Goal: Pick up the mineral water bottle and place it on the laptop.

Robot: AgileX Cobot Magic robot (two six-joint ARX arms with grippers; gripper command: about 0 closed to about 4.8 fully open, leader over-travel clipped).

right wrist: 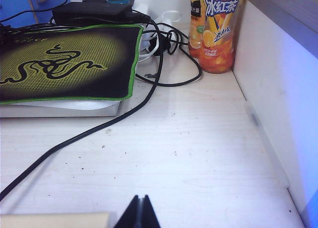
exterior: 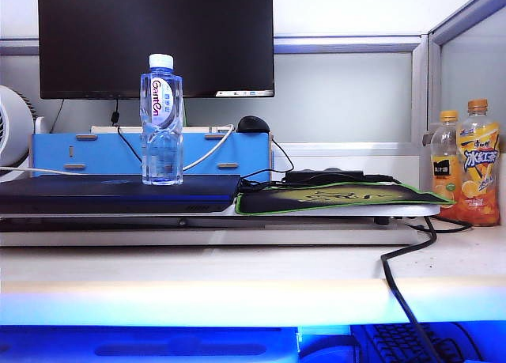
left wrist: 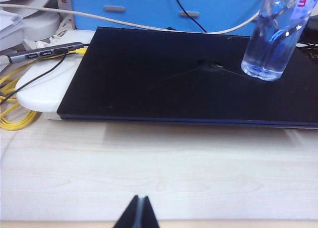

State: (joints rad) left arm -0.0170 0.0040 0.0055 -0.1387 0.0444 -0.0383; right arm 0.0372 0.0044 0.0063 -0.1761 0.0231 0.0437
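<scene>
The mineral water bottle [exterior: 162, 119] stands upright on the laptop [exterior: 118, 194], toward the right part of its lid. It is clear plastic with a white cap, a pinched waist and a pale label with red lettering, and clear water fills it close to the neck. In the left wrist view its base [left wrist: 268, 59] rests on the dark lid [left wrist: 164, 79], which lies flat and closed on a raised white stand above the pale tabletop [left wrist: 159, 173].

At the far right, against the partition, two orange-capped juice bottles [exterior: 478, 164] hold orange drink behind yellow-orange labels. A green-edged mouse pad [exterior: 332, 197] lies just right of the laptop, with black cables [right wrist: 149, 89] trailing off it across the wood.

The left end effector [left wrist: 138, 213] sits low over the near edge of the tabletop, its fingers pressed together with nothing between them, well apart from the bottle, which is farther away and to the right. The right end effector [right wrist: 138, 213] is likewise closed tight and empty, above bare wood near the mouse pad's near right corner, with the juice bottles beyond it.
</scene>
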